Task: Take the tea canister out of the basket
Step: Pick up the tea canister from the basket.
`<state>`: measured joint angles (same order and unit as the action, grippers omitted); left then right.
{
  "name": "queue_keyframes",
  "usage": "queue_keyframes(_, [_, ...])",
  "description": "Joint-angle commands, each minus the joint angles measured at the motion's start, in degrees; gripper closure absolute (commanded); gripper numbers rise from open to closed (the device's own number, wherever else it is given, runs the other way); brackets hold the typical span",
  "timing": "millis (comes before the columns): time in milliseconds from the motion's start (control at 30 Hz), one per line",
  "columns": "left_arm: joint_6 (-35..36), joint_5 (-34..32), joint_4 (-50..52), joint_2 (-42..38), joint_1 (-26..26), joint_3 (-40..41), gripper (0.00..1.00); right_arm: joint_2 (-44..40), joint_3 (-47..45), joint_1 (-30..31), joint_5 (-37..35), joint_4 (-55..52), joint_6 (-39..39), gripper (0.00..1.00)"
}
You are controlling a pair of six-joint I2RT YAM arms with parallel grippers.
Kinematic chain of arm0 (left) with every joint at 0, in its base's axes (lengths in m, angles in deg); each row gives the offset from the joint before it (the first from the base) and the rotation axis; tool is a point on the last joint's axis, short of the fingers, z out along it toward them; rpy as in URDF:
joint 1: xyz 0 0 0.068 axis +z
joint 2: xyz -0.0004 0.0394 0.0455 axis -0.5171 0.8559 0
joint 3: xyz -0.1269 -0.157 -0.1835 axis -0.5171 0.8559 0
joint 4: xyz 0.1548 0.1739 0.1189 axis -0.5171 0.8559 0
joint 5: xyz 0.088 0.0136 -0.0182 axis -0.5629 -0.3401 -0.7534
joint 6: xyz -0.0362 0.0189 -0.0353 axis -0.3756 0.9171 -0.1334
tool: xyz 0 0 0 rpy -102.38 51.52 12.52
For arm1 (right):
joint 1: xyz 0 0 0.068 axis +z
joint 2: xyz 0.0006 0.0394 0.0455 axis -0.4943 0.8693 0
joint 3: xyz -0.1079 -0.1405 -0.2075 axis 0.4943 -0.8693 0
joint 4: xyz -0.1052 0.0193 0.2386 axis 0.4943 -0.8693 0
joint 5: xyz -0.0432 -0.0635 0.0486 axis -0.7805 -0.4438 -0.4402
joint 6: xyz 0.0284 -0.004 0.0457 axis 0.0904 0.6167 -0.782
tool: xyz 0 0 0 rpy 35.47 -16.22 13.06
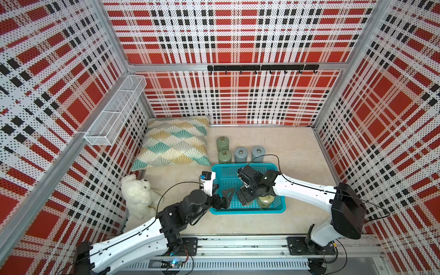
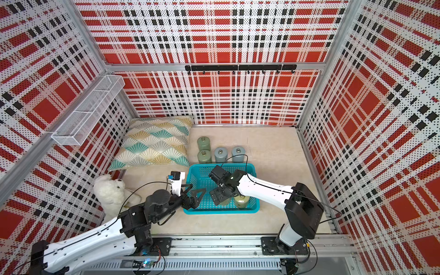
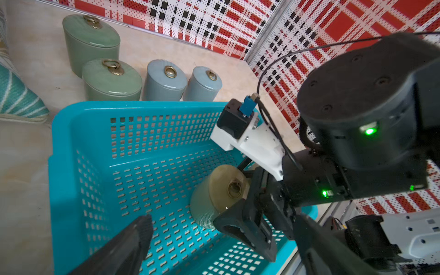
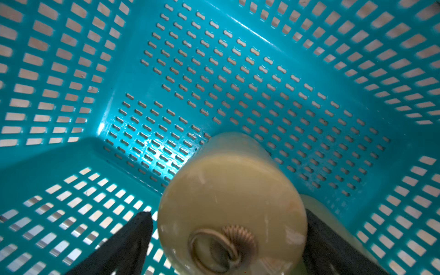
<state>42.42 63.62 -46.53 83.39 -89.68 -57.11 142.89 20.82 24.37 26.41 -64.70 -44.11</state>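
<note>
1. Canister point(image 4: 228, 190): inside basket point(image 1: 247, 210) on counter, near its robot-side wall.
2. Right claw point(image 4: 227, 214): fingers point(image 4: 133, 242) flank canister; clamping cannot be confirmed.
3. Left claw point(image 1: 223, 190): fingers apart, above basket's left rim.

Ahead of my left pincer point(image 1: 227, 197): two sage-green glazed round jars point(image 1: 224, 156), ring-pull lids, one behind other. Two grey-blue glazed round jars point(image 1: 241, 154) to their right. Ahead-left: fan-patterned teal-and-yellow fabric cushion point(image 1: 175, 142). Left, near: white plush seal toy point(image 1: 138, 192). High left: white wire-mesh rack point(image 1: 116, 109). High, far ahead: black hook rail point(image 1: 262, 67).
</note>
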Motion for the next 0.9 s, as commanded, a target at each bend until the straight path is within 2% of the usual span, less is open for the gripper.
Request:
queue_keyframes(0, [0.5, -2.3, 0.2, -0.8, -0.4, -1.6, 0.01, 2.7, 0.8, 0.6, 0.3, -3.6, 0.6, 0.00])
queue_keyframes(467, [-0.1, -4.1, 1.2, -5.2, -0.4, -1.2, 0.01, 9.3, 3.1, 0.8, -1.6, -3.8, 2.7, 0.01])
queue_keyframes(567, [-0.1, -4.1, 1.3, -4.8, -0.4, -1.4, 0.01, 9.5, 3.4, 0.9, -1.9, -4.1, 2.8, 0.07])
queue_keyframes(800, [-0.2, -5.0, 1.5, -5.3, -0.4, -1.4, 0.01, 6.6, 4.7, 1.3, -3.9, -5.3, 1.9, 0.28])
queue_keyframes(867, [-0.2, -5.3, 1.6, -5.3, -0.4, -1.4, 0.01, 5.6, 5.3, 1.4, -4.1, -5.6, 1.6, 0.29])
